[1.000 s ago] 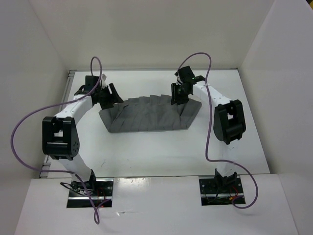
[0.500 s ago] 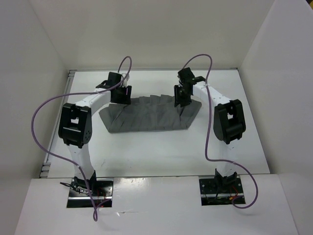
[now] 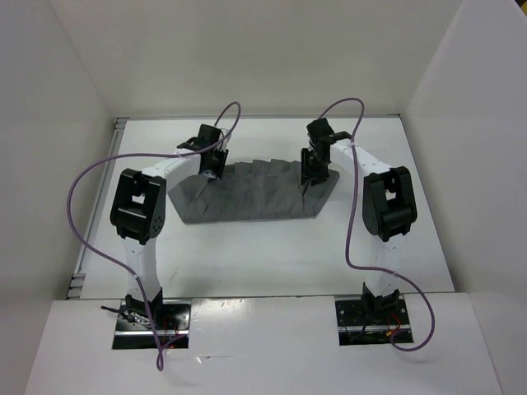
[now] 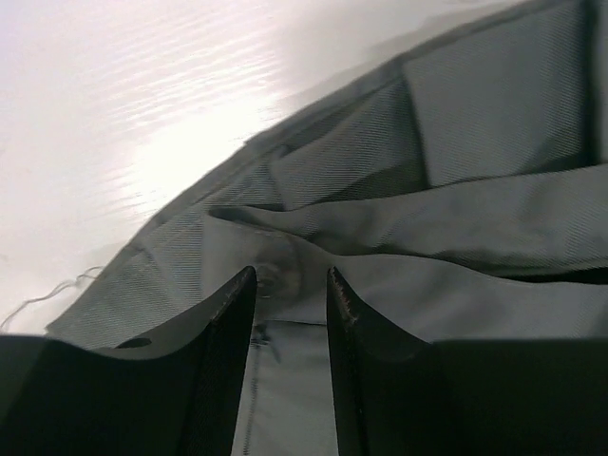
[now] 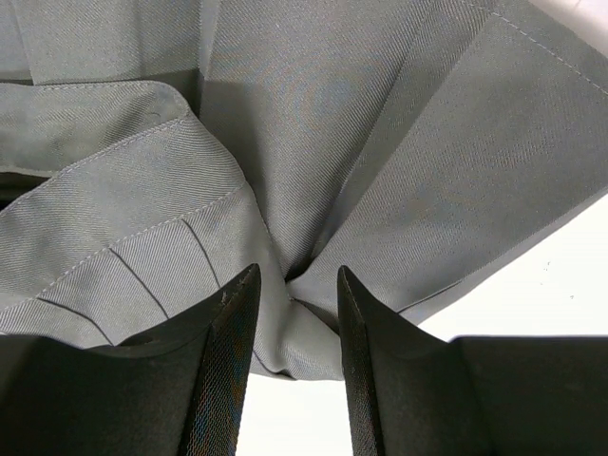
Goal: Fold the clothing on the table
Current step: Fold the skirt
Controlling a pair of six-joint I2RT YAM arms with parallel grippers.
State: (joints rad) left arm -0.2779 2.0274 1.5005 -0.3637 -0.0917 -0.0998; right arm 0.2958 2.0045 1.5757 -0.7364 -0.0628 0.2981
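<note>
The grey pleated clothing [image 3: 247, 199] lies spread in a fan shape on the white table [image 3: 263, 255]. My left gripper [image 3: 211, 169] is down on its upper left edge. In the left wrist view its jaws [image 4: 292, 275] have closed in on a flat strip of the fabric [image 4: 446, 304] with a small button at the tips. My right gripper [image 3: 314, 176] is down on the upper right corner. In the right wrist view the fingertips of the right gripper [image 5: 293, 274] stand apart over the cloth, close to the garment's edge.
White upright walls close in the table on the left, back and right. Purple cables [image 3: 352, 189] loop from both arms above the surface. The arm bases [image 3: 148, 317] sit at the near edge. Bare table shows in front of the garment.
My left arm swung right from beside the garment onto its upper left edge, and its jaws narrowed around the fabric. My right gripper shifted slightly right, its jaws still part open.
</note>
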